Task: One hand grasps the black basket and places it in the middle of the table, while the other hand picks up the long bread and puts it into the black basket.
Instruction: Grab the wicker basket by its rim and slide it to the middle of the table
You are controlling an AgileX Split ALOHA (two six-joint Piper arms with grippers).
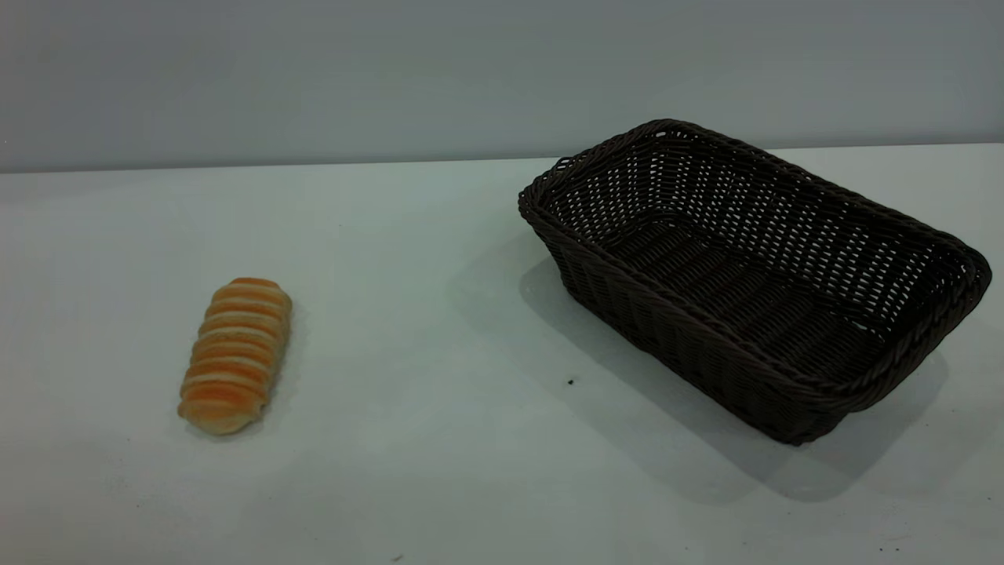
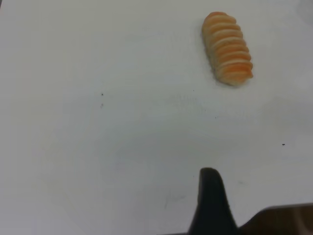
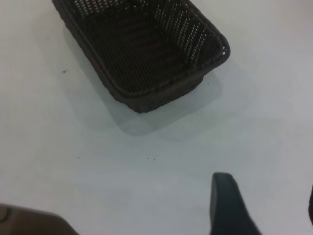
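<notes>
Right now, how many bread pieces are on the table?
1. The long bread lies alone on the left part of the table, far from the black basket at the right, whose visible inside holds nothing.

Dim exterior, soft shadows (wrist views blurry)

Plain grey wall (image 1: 392, 71) behind

Bread (image 1: 235, 355) lies on the surface (image 1: 408, 455), left side, lengthwise running front to back. Basket (image 1: 753, 275) stands on the surface at right, set at an angle, one corner toward the back, another toward the front right. Bread and basket well apart, bare surface between. Basket interior holds nothing.
</notes>
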